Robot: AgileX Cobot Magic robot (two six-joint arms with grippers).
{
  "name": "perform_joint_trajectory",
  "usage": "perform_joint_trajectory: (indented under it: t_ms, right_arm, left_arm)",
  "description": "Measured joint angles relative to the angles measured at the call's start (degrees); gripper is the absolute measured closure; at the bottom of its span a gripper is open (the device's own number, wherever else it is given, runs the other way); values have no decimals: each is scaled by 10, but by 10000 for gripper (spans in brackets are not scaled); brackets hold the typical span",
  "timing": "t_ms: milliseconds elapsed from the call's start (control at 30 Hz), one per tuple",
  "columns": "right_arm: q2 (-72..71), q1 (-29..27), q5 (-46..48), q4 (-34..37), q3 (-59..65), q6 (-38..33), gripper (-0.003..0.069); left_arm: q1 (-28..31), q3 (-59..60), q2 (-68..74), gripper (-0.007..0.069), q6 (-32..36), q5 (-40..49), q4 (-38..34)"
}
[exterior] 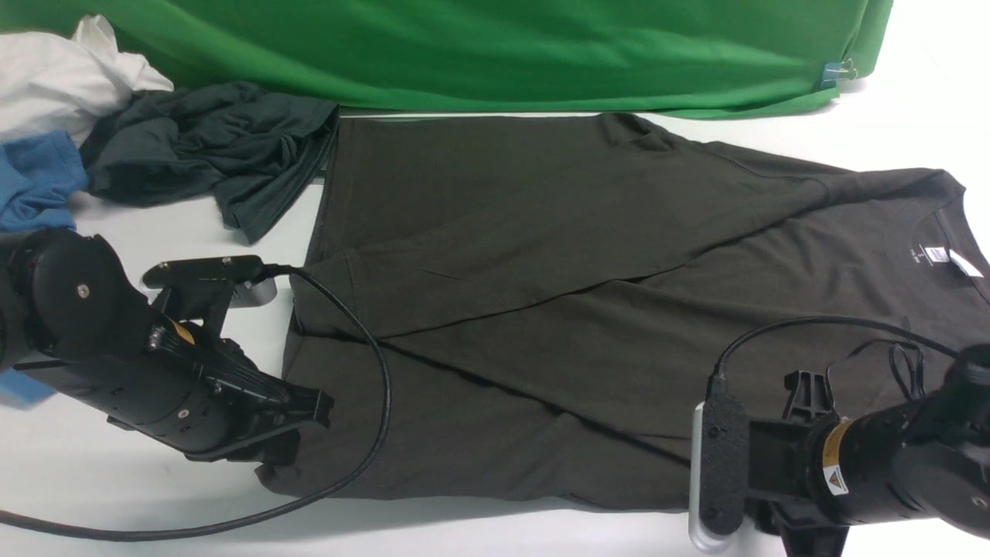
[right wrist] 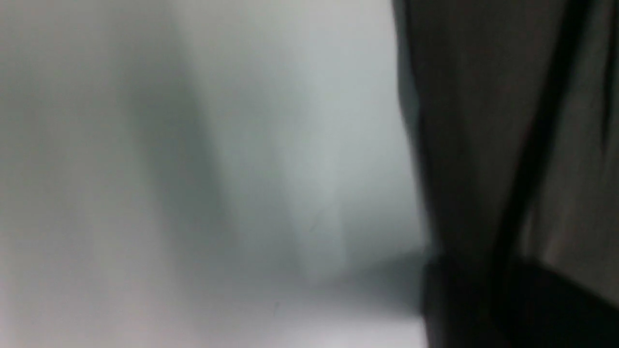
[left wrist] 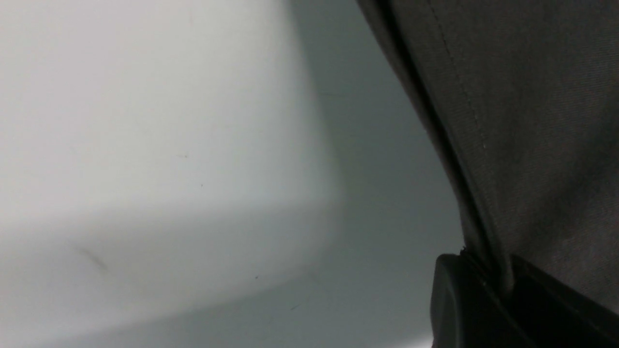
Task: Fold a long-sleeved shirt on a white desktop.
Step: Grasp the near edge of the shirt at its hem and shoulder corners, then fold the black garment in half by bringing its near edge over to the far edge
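Lying flat on the white surface point(exterior: 889, 108), the long-sleeved shirt point(exterior: 541, 255) spans most of the front view, w/ the hem end toward the robot's left and the crew neck point(exterior: 940, 220) toward its right. Colour is a uniform, very dark brownish-black. A white neck label point(exterior: 965, 264) shows inside the collar. Both sleeves are folded over the body as two long diag. bands that cross near the middle. The far edge runs just beside the green backdrop cloth point(exterior: 495, 46).

Materials/shapes:
- Shirt fabric is a fine matte knit. A stitched hem line is visible in the left wrist view. Creases are few and the edges mostly straight.
- Surface is smooth, matte and white, w/ faint scuff marks.
- A crumpled slate-grey garment point(exterior: 209, 155) lies at the shirt's far hem corner. Its edge touches the shirt.
- A blue garment point(exterior: 39, 182) and a white garment point(exterior: 62, 77) sit further left.

Fingers vs. shirt:
- The left fingers point(exterior: 309, 404) sit at the near hem corner. In the left wrist view the hem edge runs straight into the black left fingers point(left wrist: 464, 304), which are clamped tight on the cloth.
- The right arm point(exterior: 889, 464) sits low at the shirt's near edge, toward the neck end. Its tip is hidden in the front view.
- The right wrist view is blurred. It shows dark cloth beside the dark right fingers point(right wrist: 474, 309). Whether they are gripping or apart cannot be told.
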Motion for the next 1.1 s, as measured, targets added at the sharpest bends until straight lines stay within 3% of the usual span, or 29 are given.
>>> perform_joint_trajectory:
  t_ms: [67,167,367,767,1100]
  right_arm:
    - [5,0,34,0,-15,1,608]
    - [10,0,86,-1,-37,1,629]
    - [11,0,161,10,-76,8,632]
    - [-102,0,315,175,-86,19,635]
    - [-199,0,346,191,-86,48,637]
  left_arm:
    - [0,0,0,586,2,0,-2]
    - [0,0,0,586,5,0,-7]
    - [0,0,0,586,12,9,-9]
    - [0,45,-72,586,-11,65,19]
    - [0,107,-153,586,-15,78,2]
